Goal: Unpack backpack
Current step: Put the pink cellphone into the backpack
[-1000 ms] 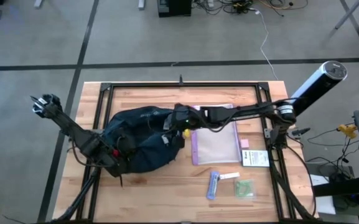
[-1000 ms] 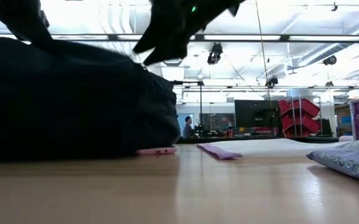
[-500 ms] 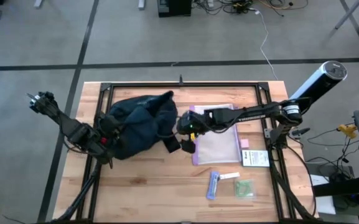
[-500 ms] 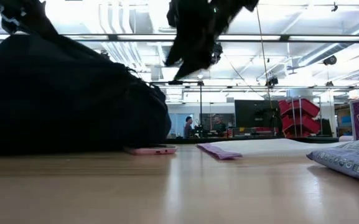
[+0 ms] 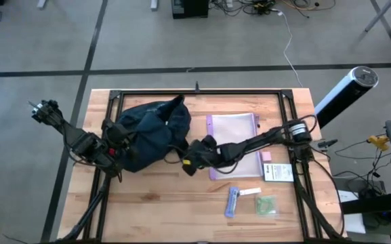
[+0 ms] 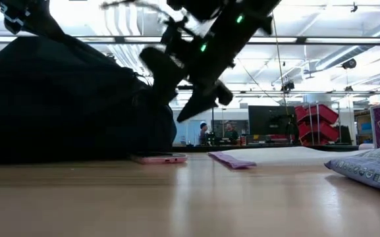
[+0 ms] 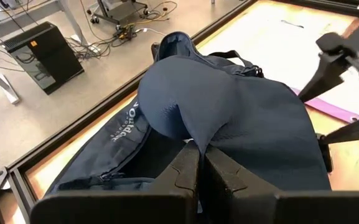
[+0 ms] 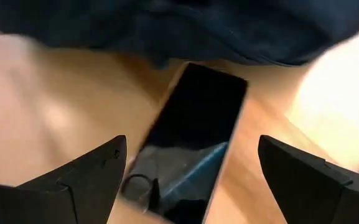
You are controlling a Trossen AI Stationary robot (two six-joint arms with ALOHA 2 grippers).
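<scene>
The dark navy backpack (image 5: 151, 127) lies bunched on the table's left half; it also shows in the low view (image 6: 64, 105). My left gripper (image 5: 118, 148) is shut on its fabric at its left side. A dark-screened phone (image 8: 195, 134) with a pink edge (image 6: 160, 158) lies flat on the wood beside the backpack's near right edge. My right gripper (image 5: 190, 165) hangs open just above the phone, one finger on either side, touching nothing; it also shows in the right wrist view (image 8: 191, 180). My left gripper pinches a raised fold of the backpack's navy fabric (image 7: 188, 134) between its two shut fingers (image 7: 185, 171). It comes slanting down from the table's left side. The fabric rises to a peak at the fingers, and the backpack's bulk rests on the table.
A clear purple-edged pouch (image 5: 234, 146) lies right of the phone. A white card (image 5: 278, 173), a purple packet (image 5: 232, 201) and a green packet (image 5: 266, 205) lie near the right front. A black frame (image 5: 195, 95) edges the table.
My left gripper has pulled the backpack toward the table's far left; it has bunched up and cleared the near middle, baring the phone. My right gripper has left the backpack and gone toward the near edge and down over the phone.
</scene>
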